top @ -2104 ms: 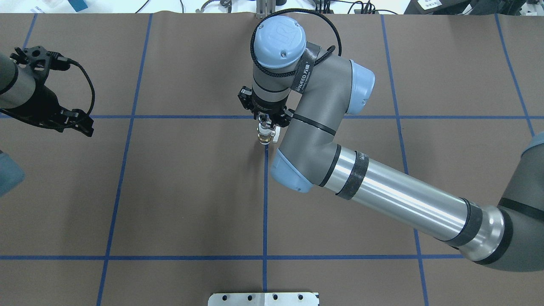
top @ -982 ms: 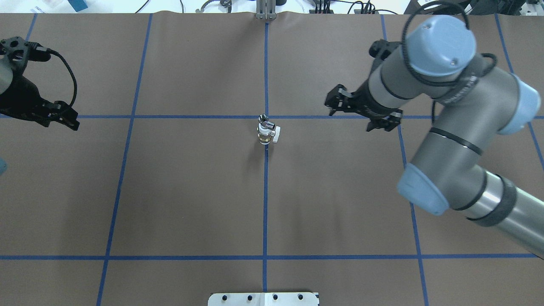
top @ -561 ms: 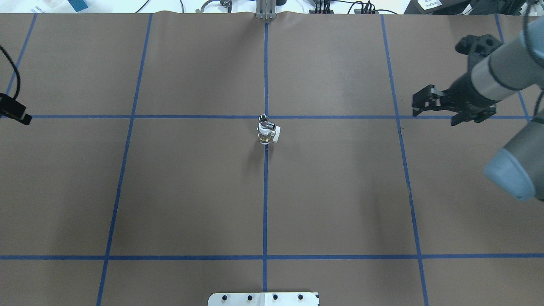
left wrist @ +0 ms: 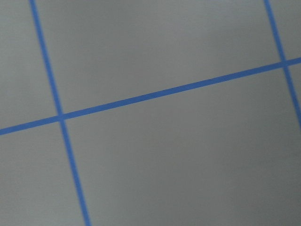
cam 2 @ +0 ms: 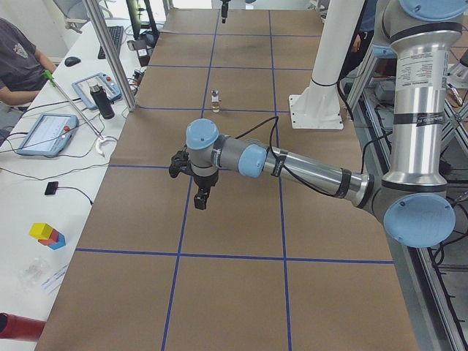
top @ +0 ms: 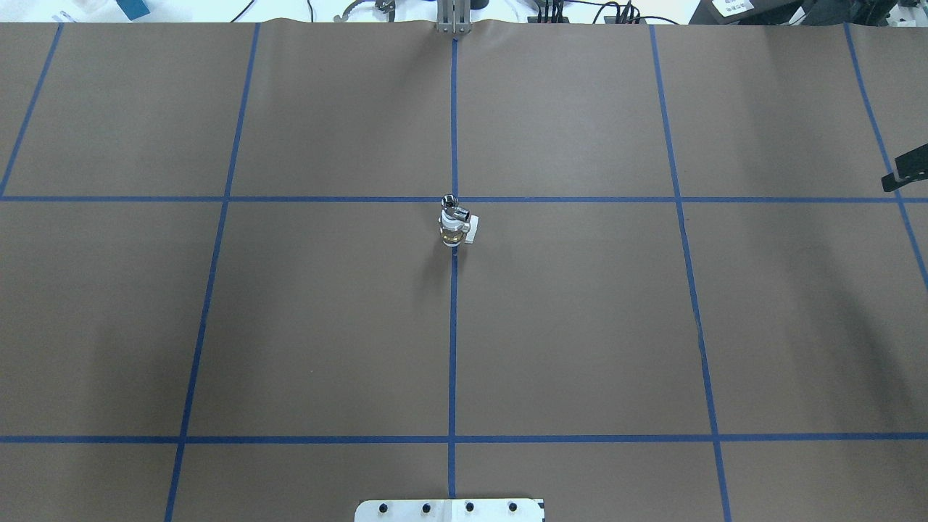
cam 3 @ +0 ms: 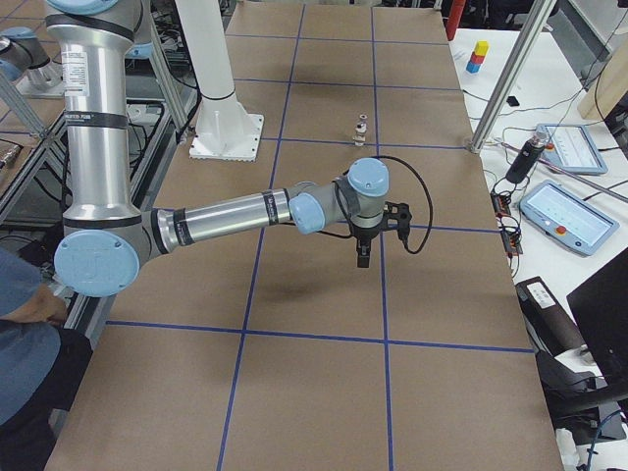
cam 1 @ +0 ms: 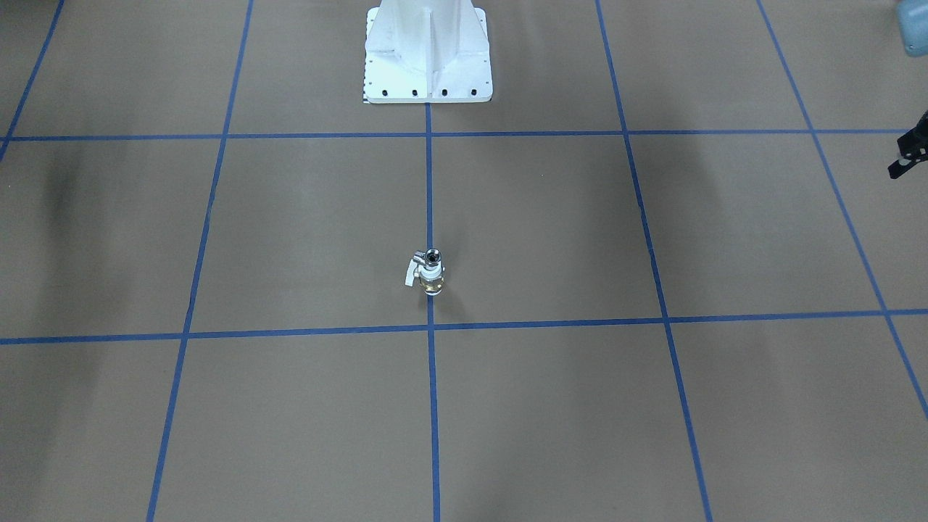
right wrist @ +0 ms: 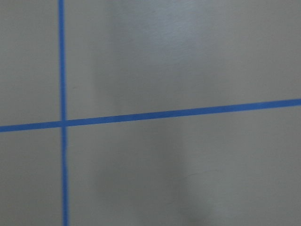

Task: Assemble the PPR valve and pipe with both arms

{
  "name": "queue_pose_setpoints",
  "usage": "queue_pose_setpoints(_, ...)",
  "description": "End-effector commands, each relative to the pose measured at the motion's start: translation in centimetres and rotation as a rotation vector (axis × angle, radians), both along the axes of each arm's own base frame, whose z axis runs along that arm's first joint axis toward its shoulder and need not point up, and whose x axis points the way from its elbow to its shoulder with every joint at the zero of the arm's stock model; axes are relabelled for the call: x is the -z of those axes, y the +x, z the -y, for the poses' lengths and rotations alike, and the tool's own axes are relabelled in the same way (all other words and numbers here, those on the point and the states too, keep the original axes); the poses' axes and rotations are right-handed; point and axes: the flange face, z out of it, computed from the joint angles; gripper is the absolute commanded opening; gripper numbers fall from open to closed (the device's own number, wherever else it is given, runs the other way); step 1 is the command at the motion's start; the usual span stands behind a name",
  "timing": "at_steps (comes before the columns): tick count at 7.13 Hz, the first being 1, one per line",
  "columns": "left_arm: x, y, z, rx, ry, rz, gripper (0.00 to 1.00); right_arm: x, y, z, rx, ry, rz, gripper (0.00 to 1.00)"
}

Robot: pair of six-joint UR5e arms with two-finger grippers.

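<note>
The left gripper and right gripper hang over the mat toward opposite ends of the table, well apart from both parts and holding neither. I cannot tell whether their jaws are spread or closed. The valve stands upright on the centre line with the pipe seated in its top, bore up. The joining looks done, and neither part sits in a container.

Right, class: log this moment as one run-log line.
PPR valve: upright, ungripped | pipe: on valve's top | left tool: away, grip unreadable | right tool: away, grip unreadable
</note>
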Motion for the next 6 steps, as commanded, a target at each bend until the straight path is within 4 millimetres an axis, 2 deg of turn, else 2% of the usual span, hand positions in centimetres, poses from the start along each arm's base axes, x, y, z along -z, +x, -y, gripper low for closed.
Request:
queue_pose_setpoints(1,-1.6,-2.2,-0.1,0.012,0.005,-0.004,0.99,-1.1,3.0,0.4,-0.015,0.024,-0.006,1.0)
queue_pose_setpoints(2,-1.7,-2.2,-0.1,0.012,0.002,-0.003,0.99,-1.3,4.1,0.4,-0.023,0.035,-0.008,1.0)
queue_pose_setpoints(4,-2.3,-2.2,-1.0,0.024,-0.027,-0.004,1.0,-1.6,4.3,0.4,-0.015,0.045,-0.015,1.0)
queue_pose_setpoints(6,-2.5,-2.2,-1.0,0.052,-0.066,-0.007,1.0,-2.3,4.3,0.7,0.026,0.077,-0.021,1.0)
